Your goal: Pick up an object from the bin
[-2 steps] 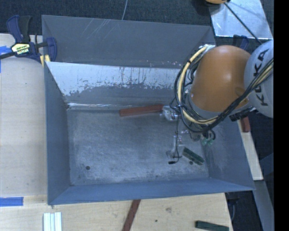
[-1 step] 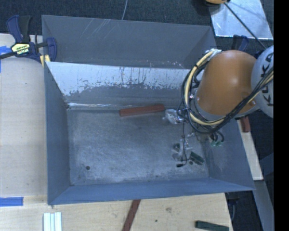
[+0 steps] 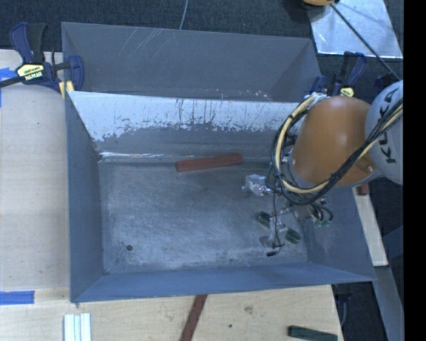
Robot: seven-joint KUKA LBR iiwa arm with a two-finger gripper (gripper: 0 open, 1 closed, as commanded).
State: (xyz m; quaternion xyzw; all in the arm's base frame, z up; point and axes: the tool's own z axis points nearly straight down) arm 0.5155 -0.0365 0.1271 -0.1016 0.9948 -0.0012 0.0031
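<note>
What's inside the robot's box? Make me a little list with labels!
bin: grey metal, floor mostly bare
thing inside: one brown stick, lying flat along the far wall
gripper: low over the floor at the right, near the front wall
gripper and stick: apart, not touching
arm: comes in from the right
</note>
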